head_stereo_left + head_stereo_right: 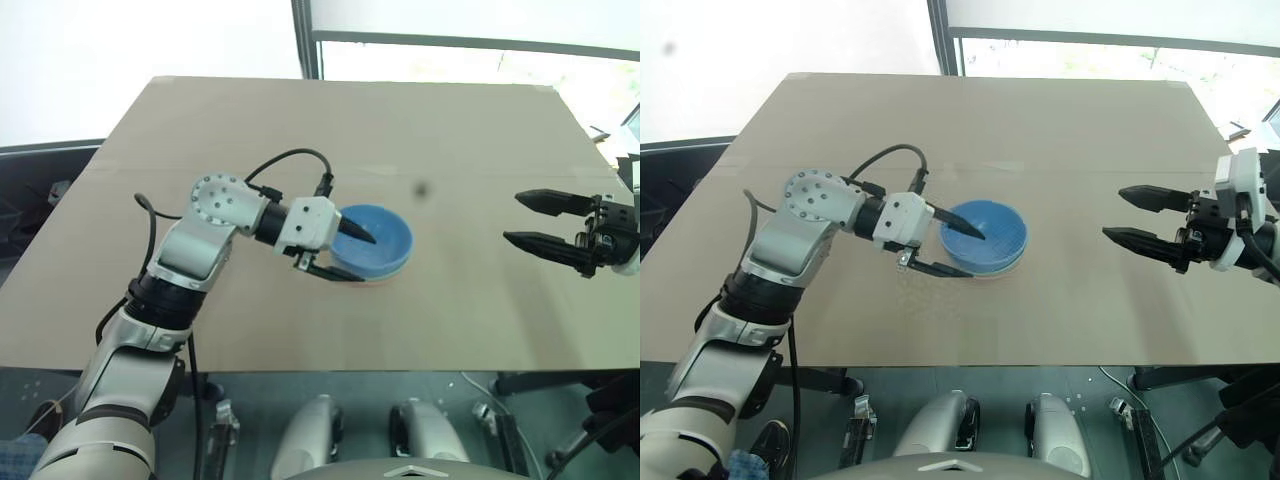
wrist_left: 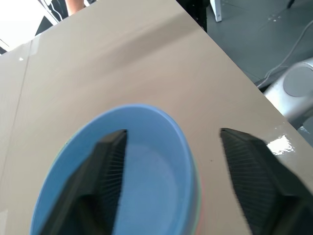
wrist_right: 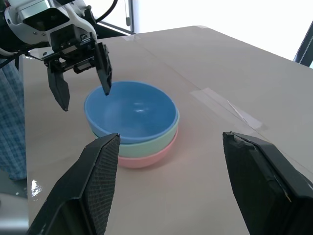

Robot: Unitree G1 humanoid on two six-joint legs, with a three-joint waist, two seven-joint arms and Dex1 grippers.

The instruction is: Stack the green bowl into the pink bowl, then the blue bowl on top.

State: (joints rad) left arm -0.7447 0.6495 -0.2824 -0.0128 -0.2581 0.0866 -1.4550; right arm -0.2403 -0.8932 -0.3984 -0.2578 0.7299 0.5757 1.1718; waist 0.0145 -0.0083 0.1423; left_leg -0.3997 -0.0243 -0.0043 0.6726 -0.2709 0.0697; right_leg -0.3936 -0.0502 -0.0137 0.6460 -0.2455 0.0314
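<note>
Stack: blue bowl (image 3: 131, 110) sits nested in green bowl (image 3: 146, 146), which sits in pink bowl (image 3: 146, 159); all three rims show as bands in the right wrist view, blue uppermost, pink at the base.
Location: stack stands near the middle of the tan surface (image 1: 330, 140), well apart from every edge.
Progress: judged from how the bowls lie, both stacking steps look done; the order matches the task.
Left to do: probably only clearing the left gripper away from the stack; nothing else appears outstanding.
Left gripper (image 1: 345, 255): fingers spread wide and straddling the near-left rim of the blue bowl, one finger tip over the inside of the bowl, the other outside the wall. Not pinching the rim; a gap shows on both sides in the left wrist view.
Right gripper (image 1: 1122, 213): fingers spread, holding nothing, hanging over the surface well to the right of the stack and pointing toward it.
Orientation: bowls are upright, mouths facing up, rims about level; blue bowl seems seated evenly, no visible tilt.
Long axis: none to speak of; the bowls are round, so the only axis is the vertical one through the stack's centre.
Risk: judged slight; a finger catching the blue rim on withdrawal could lift or skew the top bowl.
</note>
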